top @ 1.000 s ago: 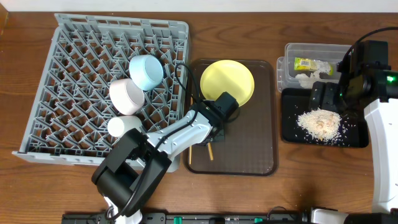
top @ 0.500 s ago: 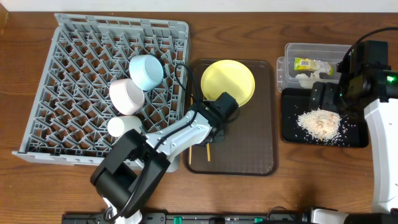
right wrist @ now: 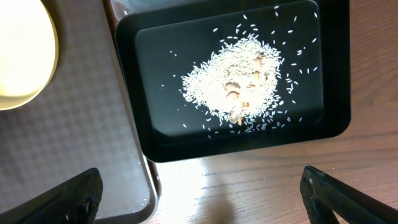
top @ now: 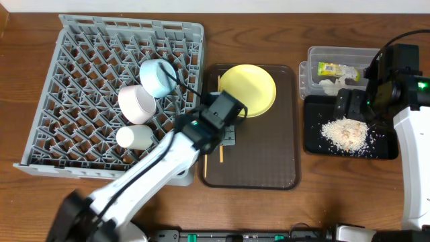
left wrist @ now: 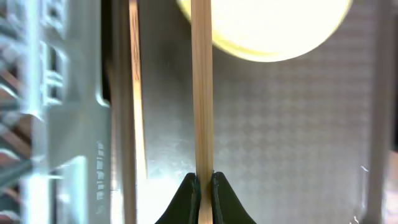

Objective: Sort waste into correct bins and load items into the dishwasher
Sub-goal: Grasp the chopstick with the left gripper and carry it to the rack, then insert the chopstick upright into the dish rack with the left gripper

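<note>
My left gripper (top: 226,132) is shut on one wooden chopstick (left wrist: 201,93) over the left part of the brown serving tray; its far end reaches the yellow plate (top: 248,89). A second chopstick (left wrist: 134,93) lies along the tray's left edge beside the grey rack (top: 80,67). The rack holds the light-blue bowl (top: 158,76), the white bowl (top: 136,103) and the small white cup (top: 133,137). My right gripper (right wrist: 202,199) is open and empty above the black tray (top: 316,138), which holds rice scraps (right wrist: 239,87). The clear tub (top: 316,57) holds the wrapper (top: 330,68) and the tissue (top: 329,85).
The dark-brown serving tray (top: 262,161) sits between the rack and the bins, with the plate at its far end. Its right edge (right wrist: 81,137) lies close to the black tray. Bare wooden table shows in front of the black tray.
My left arm has swung up and to the left, and the gripper with the chopstick has shifted slightly left and toward the plate. The right arm has not moved.
</note>
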Motion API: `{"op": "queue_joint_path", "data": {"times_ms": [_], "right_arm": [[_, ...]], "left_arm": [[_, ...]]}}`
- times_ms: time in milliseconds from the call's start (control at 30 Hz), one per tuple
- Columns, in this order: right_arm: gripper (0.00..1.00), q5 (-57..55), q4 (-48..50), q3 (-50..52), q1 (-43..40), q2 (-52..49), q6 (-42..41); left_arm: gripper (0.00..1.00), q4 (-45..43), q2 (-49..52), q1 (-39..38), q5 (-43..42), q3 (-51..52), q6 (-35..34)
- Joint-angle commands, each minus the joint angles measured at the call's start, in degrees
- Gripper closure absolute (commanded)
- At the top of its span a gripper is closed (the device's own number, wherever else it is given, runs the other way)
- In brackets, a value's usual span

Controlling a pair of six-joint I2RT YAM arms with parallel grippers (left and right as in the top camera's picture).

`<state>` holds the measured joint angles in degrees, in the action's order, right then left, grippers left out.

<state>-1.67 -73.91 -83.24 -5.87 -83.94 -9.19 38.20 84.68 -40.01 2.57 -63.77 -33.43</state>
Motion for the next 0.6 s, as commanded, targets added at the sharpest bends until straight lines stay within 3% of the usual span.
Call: {"op": "queue_joint_path", "data": {"times_ms": [0, 233, 567], "right_arm": [[0.01, 0.2, 0.0, -0.3, -0.9, 0.3, 0.1], [0.01, 0.2, 0.0, -0.3, -0.9, 0.3, 0.0], [0.01, 0.5, -0.1, -0.3, -0.9, 0.3, 0.0]], "left_arm": [[0.95, 1.4, -4.9, 2.8, 1.1, 0.0, 10.6], [0.94, 2.5, -7.5, 11.2, 0.9, 0.0, 20.2], [0.94, 2.5, 0.9, 16.7, 0.9, 0.0, 20.3]]}}
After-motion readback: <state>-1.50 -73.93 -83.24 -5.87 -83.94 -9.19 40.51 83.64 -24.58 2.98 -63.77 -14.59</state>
